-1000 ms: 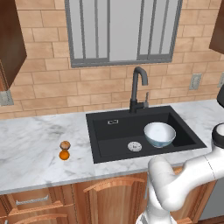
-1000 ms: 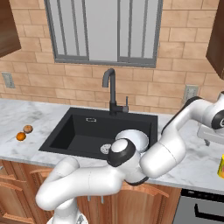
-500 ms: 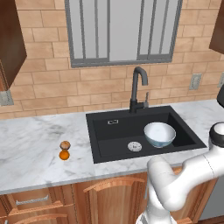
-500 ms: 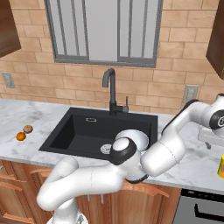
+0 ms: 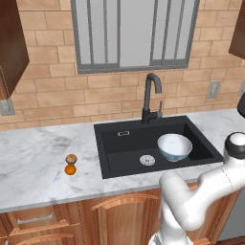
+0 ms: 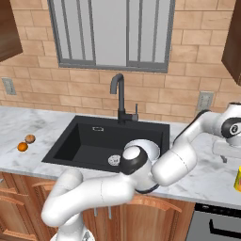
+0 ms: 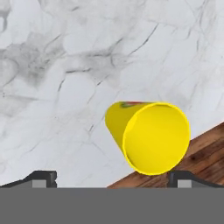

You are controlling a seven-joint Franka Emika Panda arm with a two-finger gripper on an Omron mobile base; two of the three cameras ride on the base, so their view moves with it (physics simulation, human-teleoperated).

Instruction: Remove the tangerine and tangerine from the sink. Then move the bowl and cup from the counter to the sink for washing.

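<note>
With both tangerines [image 5: 70,164] out in the middle of the worktop and the bowl [image 5: 174,146] in the sink [image 5: 115,143], nothing has shifted lately: the empty, wide-open gripper [image 7: 111,178] hovers over the cup [image 7: 148,136], seemingly at the worktop's right front edge.

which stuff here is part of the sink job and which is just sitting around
Part of the job:
two small orange tangerines on the white marble counter
glossy white bowl in the black sink
yellow cup
open end effector

Just there:
dark curved faucet
silver drain disc
grey window
</note>
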